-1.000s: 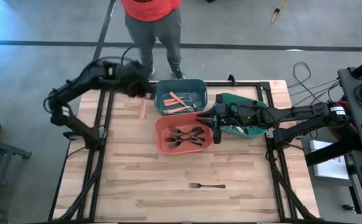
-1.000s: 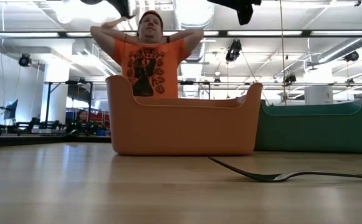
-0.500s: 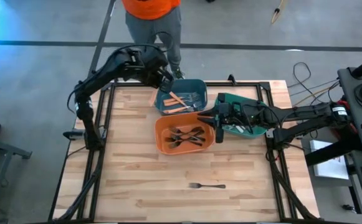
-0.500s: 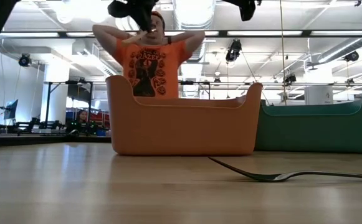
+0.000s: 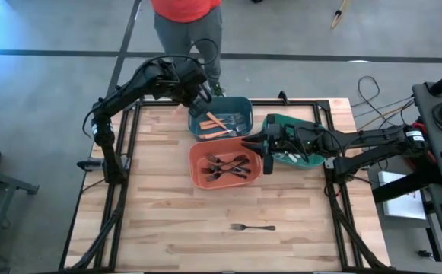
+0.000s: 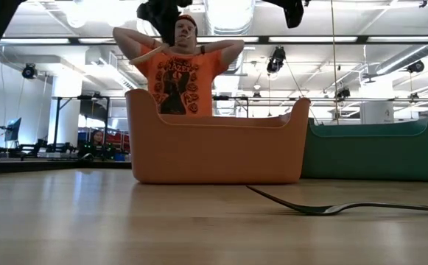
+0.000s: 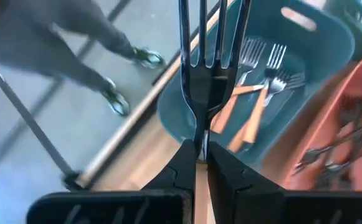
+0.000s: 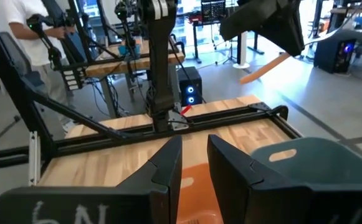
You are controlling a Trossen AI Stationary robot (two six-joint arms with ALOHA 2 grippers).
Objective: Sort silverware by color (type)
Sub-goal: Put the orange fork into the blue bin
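Note:
My left gripper [image 5: 198,101] hangs over the far left corner of the teal bin [image 5: 240,103], shut on an orange-handled fork [image 7: 200,68] with a metal head. More orange-handled forks [image 5: 219,122] lie in that bin. Black forks [image 5: 227,164] lie in the orange-red bin [image 5: 198,176]. My right gripper [image 5: 262,144] is level above the orange-red bin's right rim, its fingers [image 8: 168,165] a narrow gap apart with nothing between them. A single fork [image 5: 252,227] lies flat on the table near the front edge. My left gripper pinches the fork between its two fingers at the neck [image 7: 197,148], where the metal head meets the orange handle. The head sticks out on one side of the fingers and the handle [image 6: 149,54] slants down on the other. The fork is lifted clear of table and bins.
A green bin [image 5: 306,122] stands under my right arm, right of the teal bin. A person in an orange shirt [image 5: 186,15] stands at the table's far edge. Bare wood lies left of the bins and along the front around the lone fork.
My left gripper has carried the orange-handled fork from the table's far left toward the teal bin, rolling its wrist on the way. Most of the move came early, and it has nearly stopped since. My right gripper has kept still.

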